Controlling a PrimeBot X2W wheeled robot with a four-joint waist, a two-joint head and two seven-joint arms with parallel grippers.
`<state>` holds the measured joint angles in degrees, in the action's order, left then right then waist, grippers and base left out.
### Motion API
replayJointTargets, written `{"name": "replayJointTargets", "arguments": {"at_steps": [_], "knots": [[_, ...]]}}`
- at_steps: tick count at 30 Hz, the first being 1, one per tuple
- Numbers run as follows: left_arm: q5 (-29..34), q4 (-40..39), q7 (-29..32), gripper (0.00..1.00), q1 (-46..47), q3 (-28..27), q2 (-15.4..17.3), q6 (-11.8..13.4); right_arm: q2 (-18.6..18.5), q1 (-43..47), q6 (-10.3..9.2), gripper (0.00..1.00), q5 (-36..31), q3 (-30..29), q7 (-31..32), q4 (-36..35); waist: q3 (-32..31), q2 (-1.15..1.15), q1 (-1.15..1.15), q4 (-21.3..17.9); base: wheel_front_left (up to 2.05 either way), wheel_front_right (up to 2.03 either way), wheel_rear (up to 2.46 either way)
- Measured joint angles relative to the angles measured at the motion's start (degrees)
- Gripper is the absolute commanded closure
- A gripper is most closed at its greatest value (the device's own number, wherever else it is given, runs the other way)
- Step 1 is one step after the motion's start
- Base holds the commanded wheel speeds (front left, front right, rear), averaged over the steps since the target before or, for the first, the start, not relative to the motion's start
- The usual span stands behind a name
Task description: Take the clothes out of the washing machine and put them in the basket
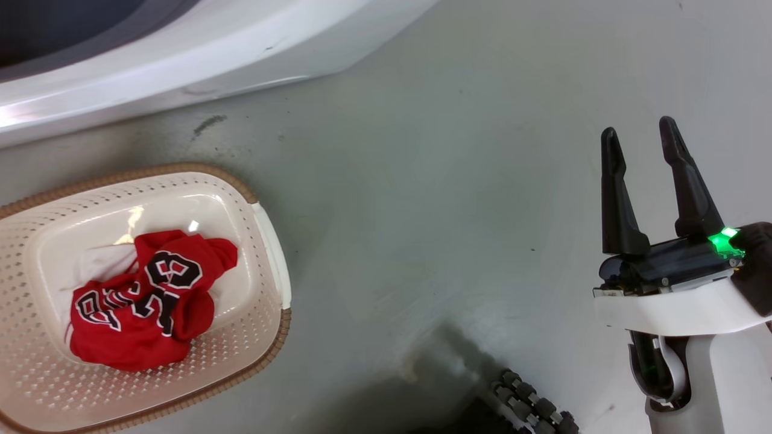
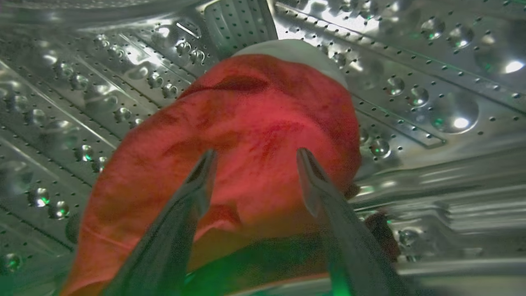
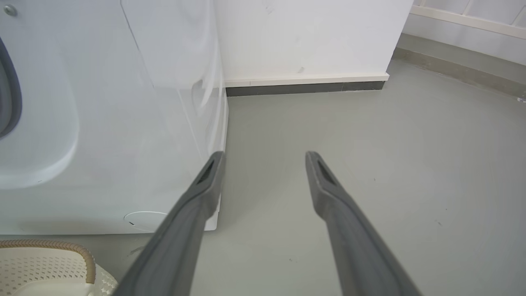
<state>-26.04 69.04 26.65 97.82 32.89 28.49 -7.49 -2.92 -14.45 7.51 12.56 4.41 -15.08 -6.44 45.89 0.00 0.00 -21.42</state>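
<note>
A smooth grey floor (image 1: pixel 452 181) runs to a white wall (image 3: pixel 308 37) with a dark skirting (image 3: pixel 304 87). The white washing machine (image 3: pixel 123 123) stands by that wall, with one basket (image 1: pixel 181 169) on the floor near it. Two red garments show: one crumpled jersey (image 1: pixel 145 301) lies in the basket, and a second jersey (image 2: pixel 254 115) rests in the steel drum (image 2: pixel 431 82). The left gripper (image 2: pixel 254 154) is spread wide over that second jersey, pinching nothing. The right gripper (image 1: pixel 638 128) hangs wide and empty above the floor.
</note>
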Motion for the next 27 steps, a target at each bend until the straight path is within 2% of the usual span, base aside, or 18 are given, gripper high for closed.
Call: {"name": "replayJointTargets", "arguments": {"at_steps": [7, 21, 22, 23, 24, 27], "knots": [[-0.4, 1.4, 2.0, 0.00, 1.6, 1.2, 1.5, 0.0, 0.0, -0.7, 0.00, 0.00, 0.8, 0.1, 0.0, -0.6, 2.1, 0.00, 0.00, -1.3, 0.00, 0.00, 0.00], [-0.9, 2.4, 1.0, 0.00, 2.6, 2.1, 1.3, 0.2, 0.0, -0.7, 0.00, 0.00, 1.1, 0.1, 0.0, -1.0, 3.9, 0.00, 0.00, -1.4, 0.00, 0.00, 0.00], [-0.9, 2.5, 1.1, 0.52, 2.6, 2.2, 1.3, 0.2, 0.0, -0.7, 0.00, 0.00, 1.1, 0.1, 0.0, -1.0, 4.0, 0.00, 0.00, -1.4, 0.00, 0.00, 0.00], [-0.9, 2.5, 0.8, 0.83, 2.7, 2.3, 1.2, 0.2, 0.0, -0.7, 0.00, 0.00, 1.1, 0.1, 0.0, -1.1, 4.1, 0.00, 0.00, -1.3, 0.00, 0.00, 0.00], [-0.9, 2.5, 0.5, 1.00, 2.9, 2.3, 1.2, 0.4, 0.0, -0.7, 0.00, 0.00, 1.1, 0.1, 0.0, -1.1, 4.2, 0.00, 0.00, -1.3, 0.00, 0.00, 0.00], [-1.0, 2.7, 0.4, 1.00, 3.0, 2.5, 1.1, 0.4, 0.0, -0.7, 0.00, 0.00, 1.1, 0.0, 0.0, -1.1, 4.2, 0.00, 0.00, -1.1, 0.00, 0.00, 0.00]]}}
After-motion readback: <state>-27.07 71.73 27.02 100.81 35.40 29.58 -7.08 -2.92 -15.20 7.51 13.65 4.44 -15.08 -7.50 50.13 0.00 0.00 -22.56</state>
